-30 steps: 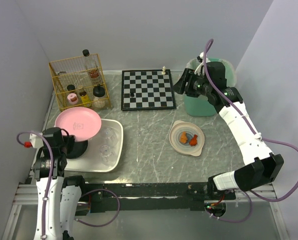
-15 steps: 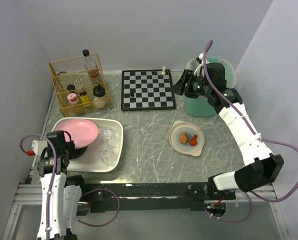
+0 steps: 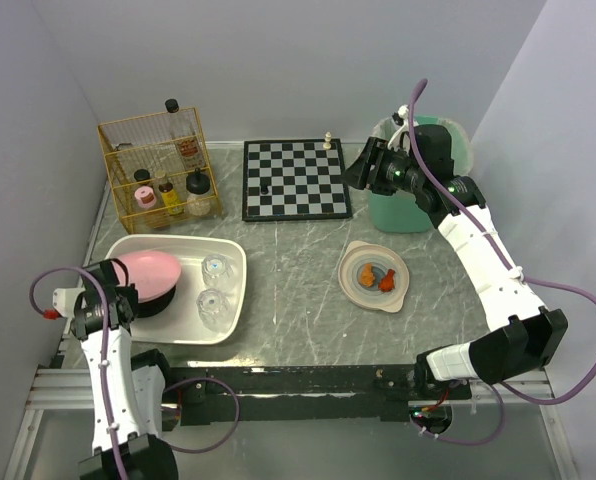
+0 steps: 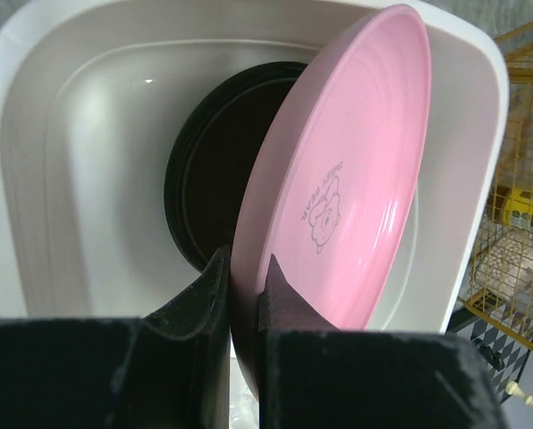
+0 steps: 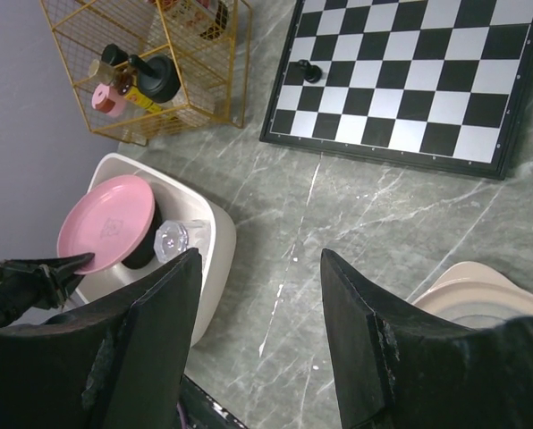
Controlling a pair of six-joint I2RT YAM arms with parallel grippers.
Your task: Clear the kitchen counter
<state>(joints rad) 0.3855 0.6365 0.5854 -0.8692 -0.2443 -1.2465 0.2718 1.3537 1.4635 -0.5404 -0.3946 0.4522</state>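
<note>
**Reporter:** Your left side?
**Arm:** My left gripper (image 4: 244, 290) pinched the pink plate (image 4: 356, 170) by its rim, in the white tub (image 4: 34, 134) at the kitchen counter (image 3: 298, 280)'s near-left corner.
**Reporter:** Right?
**Arm:** My right gripper (image 5: 259, 261) hung by the far-right corner, fingers (image 5: 150, 340) spread wide.

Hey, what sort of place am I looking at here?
Probably a staged kitchen, not a real one: a grey marble-patterned counter, a white tub with a pink plate and glasses in it, and a gold wire rack of bottles.

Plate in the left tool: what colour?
The plate is pink; left wrist view shows it best.
</note>
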